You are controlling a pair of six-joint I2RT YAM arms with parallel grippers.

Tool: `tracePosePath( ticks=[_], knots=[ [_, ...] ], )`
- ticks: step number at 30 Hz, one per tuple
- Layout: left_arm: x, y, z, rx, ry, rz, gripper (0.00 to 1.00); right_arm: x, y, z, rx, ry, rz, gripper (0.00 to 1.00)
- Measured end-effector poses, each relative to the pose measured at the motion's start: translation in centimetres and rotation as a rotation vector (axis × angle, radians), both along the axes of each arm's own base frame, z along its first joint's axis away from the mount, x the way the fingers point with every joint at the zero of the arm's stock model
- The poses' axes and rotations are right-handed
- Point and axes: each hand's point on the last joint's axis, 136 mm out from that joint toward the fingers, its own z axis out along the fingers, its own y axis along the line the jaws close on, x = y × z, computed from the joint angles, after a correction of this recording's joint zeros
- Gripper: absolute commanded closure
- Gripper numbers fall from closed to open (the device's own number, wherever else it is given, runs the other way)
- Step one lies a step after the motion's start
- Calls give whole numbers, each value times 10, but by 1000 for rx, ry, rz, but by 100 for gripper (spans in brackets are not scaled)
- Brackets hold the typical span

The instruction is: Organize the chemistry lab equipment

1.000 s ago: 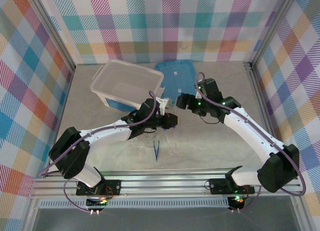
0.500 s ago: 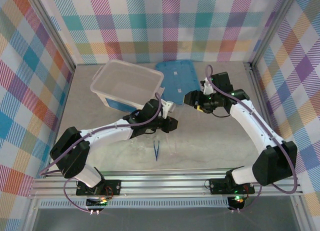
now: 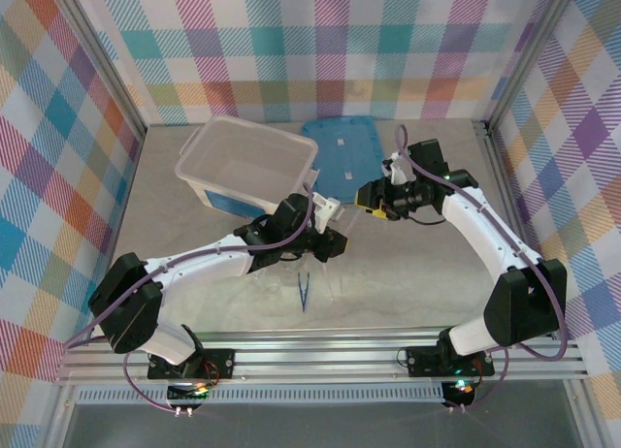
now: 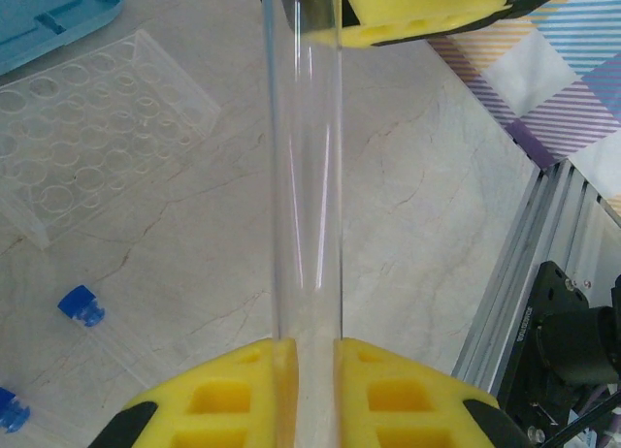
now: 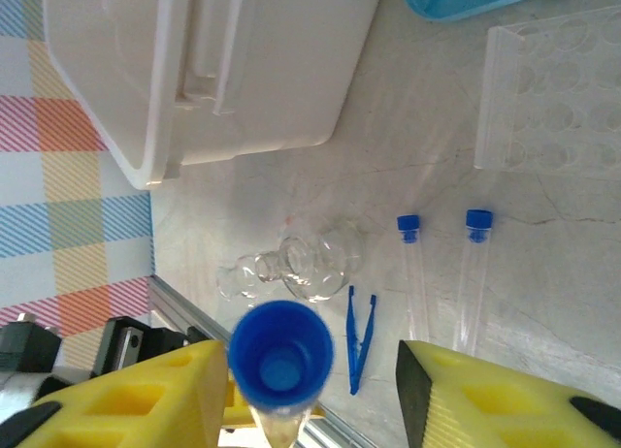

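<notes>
left wrist view: we see the left gripper (image 4: 306, 375) squeezing a tube (image 4: 306, 176) tight. the right gripper (image 5: 310, 375) sits part open around its blue cap (image 5: 281, 356).

I can read no text, number or brand anywhere in these views. The large translucent white tub (image 3: 247, 157) has a blue patch (image 3: 236, 204) on its near wall, too small from the top camera for me to tell whether it is printed. The flat blue rectangular lid (image 3: 344, 147) carries small white marks (image 3: 338, 138), blurred beyond reading. The thin clear tube with a blue cap (image 5: 279, 356) and the clear plastic well tray (image 4: 87, 128) on the counter (image 4: 408, 176) show plain surfaces.
</notes>
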Motion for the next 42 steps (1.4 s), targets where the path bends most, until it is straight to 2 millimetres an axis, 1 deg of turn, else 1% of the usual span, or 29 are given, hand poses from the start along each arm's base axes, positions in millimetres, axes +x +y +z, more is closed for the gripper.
tracePosePath(
  ticks=[4,13,14,18,23,24,28,31,33,35,39,42],
  knots=[
    [0,0,0,1,-1,-1,100,0,3,1,24,5,15,60],
    [-4,-2,0,-2,0,-23,100,3,6,-7,41,26,34,70],
    [-4,-2,0,-3,1,-24,100,3,6,-6,44,25,36,72],
    [-5,-3,0,-2,-1,-28,100,3,8,-1,69,18,53,85],
    [-4,-2,0,0,-3,-24,99,5,9,-3,80,32,58,92],
    [-4,-2,-1,1,-2,-24,97,5,9,-3,81,32,59,93],
    [-3,-3,-3,5,0,-24,80,5,9,-3,77,29,58,97],
    [-3,-3,-6,14,-2,-27,57,5,8,-4,74,28,58,97],
    [-3,-3,-10,25,3,-23,51,5,8,-4,69,24,58,97],
    [-3,-3,-13,33,9,-21,41,7,6,-5,56,15,53,97],
    [-3,-1,-16,49,14,-13,30,8,1,-4,24,-9,35,96],
    [-2,2,-17,60,9,-2,25,9,-3,-2,-2,-27,18,96]
  ],
)
